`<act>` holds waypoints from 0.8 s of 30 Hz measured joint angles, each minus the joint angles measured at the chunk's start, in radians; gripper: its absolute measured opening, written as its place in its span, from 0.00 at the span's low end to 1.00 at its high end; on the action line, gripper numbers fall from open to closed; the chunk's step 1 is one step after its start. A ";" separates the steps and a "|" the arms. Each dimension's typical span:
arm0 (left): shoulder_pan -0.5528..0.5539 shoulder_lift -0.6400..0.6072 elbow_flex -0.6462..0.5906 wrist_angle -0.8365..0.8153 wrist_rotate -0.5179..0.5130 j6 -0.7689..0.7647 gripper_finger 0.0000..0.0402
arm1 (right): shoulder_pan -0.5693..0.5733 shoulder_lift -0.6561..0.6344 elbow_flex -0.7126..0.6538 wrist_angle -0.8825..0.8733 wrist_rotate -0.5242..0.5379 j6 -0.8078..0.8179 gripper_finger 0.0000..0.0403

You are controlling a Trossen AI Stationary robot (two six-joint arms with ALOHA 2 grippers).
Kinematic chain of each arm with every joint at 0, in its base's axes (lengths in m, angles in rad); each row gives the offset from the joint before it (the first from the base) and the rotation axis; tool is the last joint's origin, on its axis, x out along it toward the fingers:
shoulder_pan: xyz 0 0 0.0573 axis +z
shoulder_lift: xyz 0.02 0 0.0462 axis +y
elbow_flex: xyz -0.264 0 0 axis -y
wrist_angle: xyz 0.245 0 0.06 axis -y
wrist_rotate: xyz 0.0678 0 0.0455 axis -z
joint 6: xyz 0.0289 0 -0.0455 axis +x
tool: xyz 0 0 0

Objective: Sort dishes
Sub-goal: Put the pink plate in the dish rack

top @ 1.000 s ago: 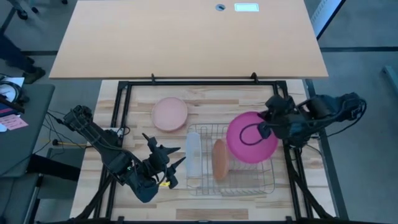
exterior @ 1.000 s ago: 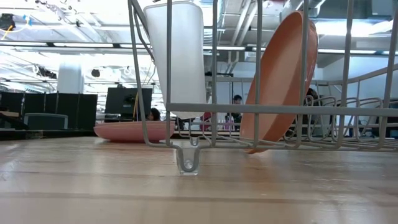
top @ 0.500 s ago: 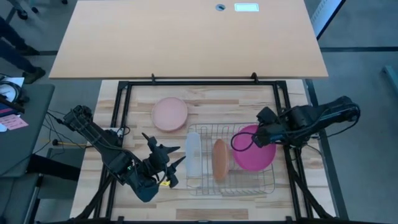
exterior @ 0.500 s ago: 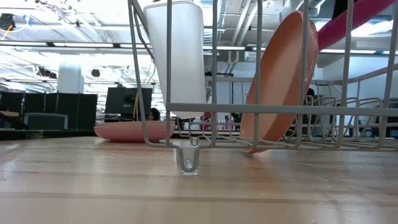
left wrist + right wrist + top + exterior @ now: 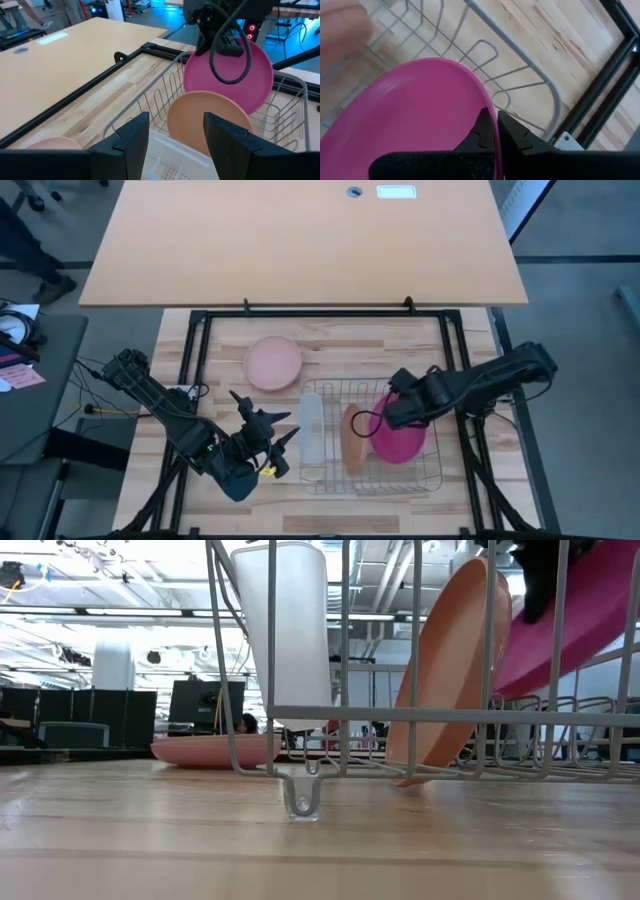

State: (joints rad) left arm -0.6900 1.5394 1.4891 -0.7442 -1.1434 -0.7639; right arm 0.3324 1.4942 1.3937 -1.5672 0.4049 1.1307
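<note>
Magenta plate (image 5: pixel 398 438) in rack (image 5: pixel 433 470), rim nipped by right gripper (image 5: pixel 496 131) fingers.

Three plates show: one magenta plate (image 5: pixel 398 438) right of centre, one orange-tan plate (image 5: pixel 353 438) beside it at centre, one pale pink plate (image 5: pixel 273 363) in the upper middle. One wire rack (image 5: pixel 425 476), one white tray (image 5: pixel 311 430) at the rack's left side, two grippers: left (image 5: pixel 272 442), right (image 5: pixel 392 412).
</note>
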 joint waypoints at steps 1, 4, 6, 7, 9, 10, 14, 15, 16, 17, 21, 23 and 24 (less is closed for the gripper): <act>0.000 0.000 0.000 -0.001 0.001 0.000 0.45 | 0.004 0.005 0.000 0.004 0.000 0.005 0.01; 0.000 0.000 0.000 -0.001 0.003 0.000 0.45 | 0.016 0.016 0.001 -0.001 0.000 0.026 0.01; 0.000 0.000 0.000 -0.001 0.003 0.000 0.45 | 0.026 0.016 0.004 -0.001 0.000 0.034 0.01; 0.000 0.000 0.000 -0.001 0.003 0.000 0.45 | 0.029 0.017 0.009 -0.002 0.000 0.037 0.01; 0.000 0.000 0.000 -0.002 0.003 0.000 0.45 | 0.037 0.017 0.019 -0.006 0.000 0.044 0.01; 0.000 0.000 0.000 -0.002 0.003 0.000 0.45 | 0.039 0.017 0.024 -0.007 0.000 0.045 0.01; 0.002 0.000 0.000 -0.002 0.003 0.000 0.45 | 0.044 0.017 0.035 -0.005 0.001 0.045 0.01; 0.004 0.000 0.000 -0.002 0.003 0.000 0.45 | 0.043 0.017 0.037 -0.005 0.003 0.044 0.01; 0.006 0.000 0.000 -0.002 0.003 0.000 0.45 | 0.039 0.017 0.042 -0.007 0.004 0.042 0.01; 0.008 0.000 0.000 -0.002 0.003 0.000 0.45 | 0.037 0.017 0.049 -0.005 0.005 0.040 0.01; 0.019 0.000 0.000 -0.002 0.003 0.000 0.45 | 0.027 0.039 0.086 -0.007 0.008 0.016 0.01; 0.025 0.000 0.000 -0.002 0.003 0.000 0.45 | 0.020 0.069 0.111 -0.003 0.008 -0.017 0.01; 0.028 0.000 0.000 -0.002 0.003 0.000 0.45 | 0.014 0.085 0.124 -0.004 0.008 -0.036 0.01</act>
State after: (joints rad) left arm -0.6624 1.5394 1.4891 -0.7464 -1.1408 -0.7639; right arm 0.3467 1.5790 1.5176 -1.5710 0.4126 1.0951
